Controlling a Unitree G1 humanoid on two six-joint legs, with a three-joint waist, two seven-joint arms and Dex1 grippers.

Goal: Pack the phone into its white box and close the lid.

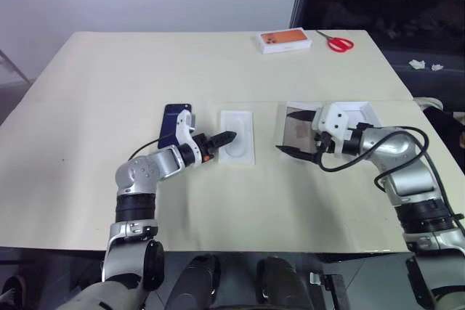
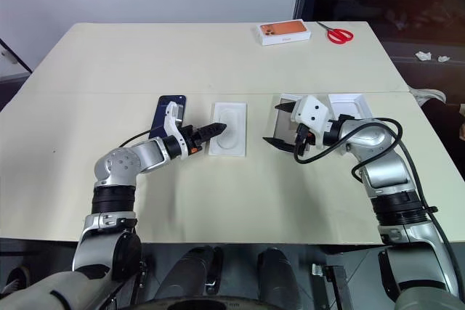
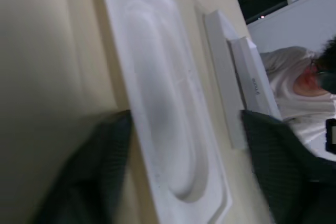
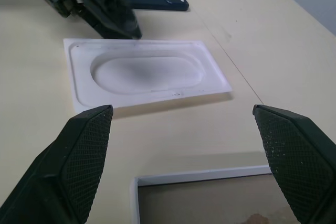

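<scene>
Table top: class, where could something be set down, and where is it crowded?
Free: the broad strip between the orange-topped box and the phone, plus the near edge. Crowded: the middle row, from the phone past the white tray to the white box, with both claws.

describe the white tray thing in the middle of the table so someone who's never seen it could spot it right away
On the beige table, look at the near middle, between the two arms. The white tray lies flat there, right of the dark blue phone and left of the open white box. Alone among them, it has a shallow oval hollow pressed into it.
</scene>
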